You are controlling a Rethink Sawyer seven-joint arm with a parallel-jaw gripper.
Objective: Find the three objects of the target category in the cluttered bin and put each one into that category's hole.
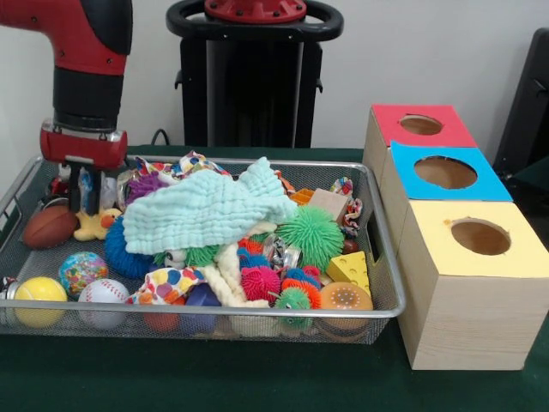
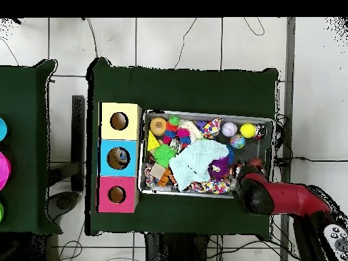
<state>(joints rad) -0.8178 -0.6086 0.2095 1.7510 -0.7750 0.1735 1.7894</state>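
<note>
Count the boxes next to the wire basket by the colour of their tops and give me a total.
Red-topped box: 1
Blue-topped box: 1
Yellow-topped box: 1
Total: 3 boxes, each with one round hole, beside the bin.

the red and black robot arm (image 1: pixel 86 60) comes down from the upper left of the front view, its last link standing upright, a black collar above a red wrist block. below that block hangs the dark pincer (image 1: pixel 90 196), lowered to the level of the clutter, its fingers too hidden to read as spread or closed. in the overhead view the same arm (image 2: pixel 285 198) reaches in from the lower right, lying nearly level, its rounded red and black end over the corner nearest the base.
</note>
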